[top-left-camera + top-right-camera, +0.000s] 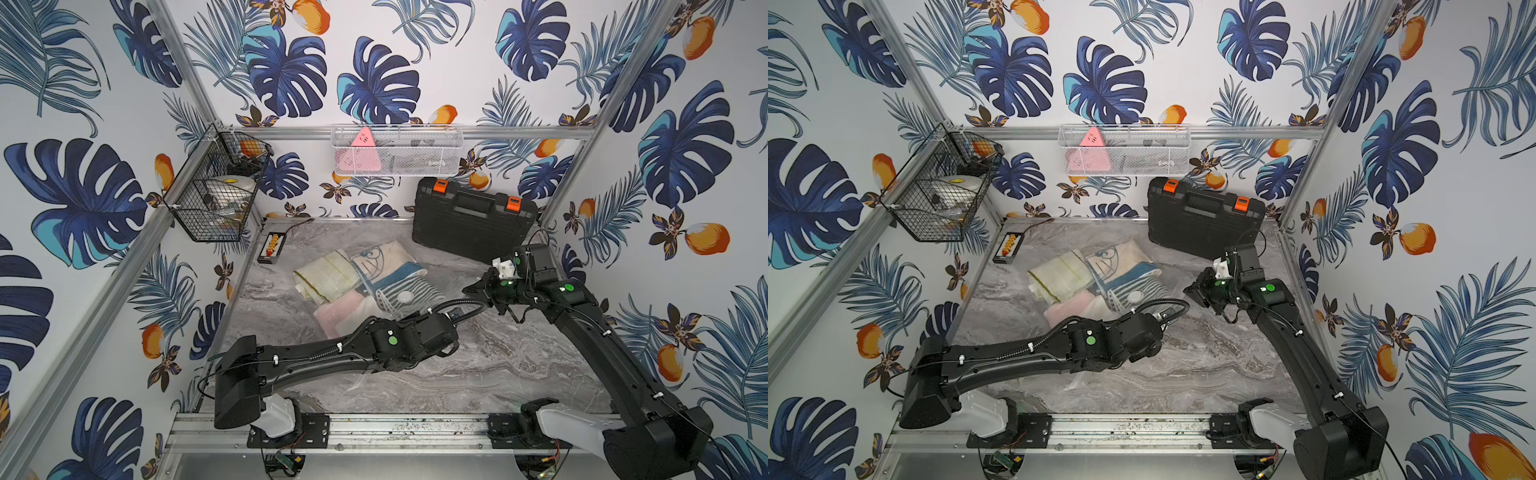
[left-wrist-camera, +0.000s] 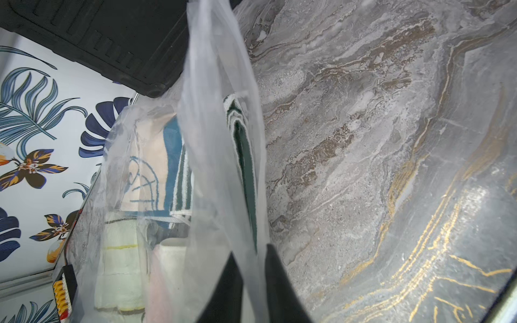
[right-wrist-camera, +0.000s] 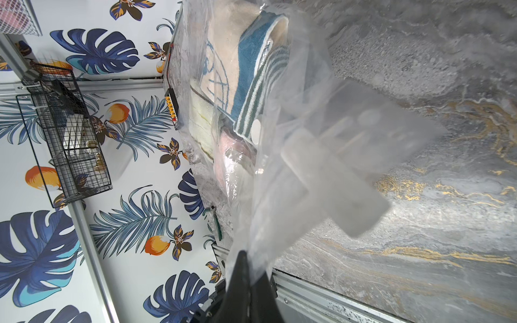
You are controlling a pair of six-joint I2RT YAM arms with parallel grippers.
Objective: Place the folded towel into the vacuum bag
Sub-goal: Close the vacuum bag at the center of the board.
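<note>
Vacuum bag (image 1: 361, 309) lay mid-bench (image 1: 478, 374), white valve cap (image 1: 402, 297) facing up. Blue striped folded towel (image 1: 395, 270) sat inside it under the film, next to a cream towel (image 1: 328, 278) and a pink towel (image 1: 338, 313), so the insertion looked done or nearly done. Left claw (image 2: 250, 254) was just closing on a strip of the bag's film, pulled up taut off the bench. Right claw (image 3: 249, 263) pinched the loose film, apparently near the mouth end. Both grips were probably meant to hold the opening raised and spread so the towels stayed in and the edge could be worked. Black tool case (image 1: 473, 220) stood behind the bag at the back wall
</note>
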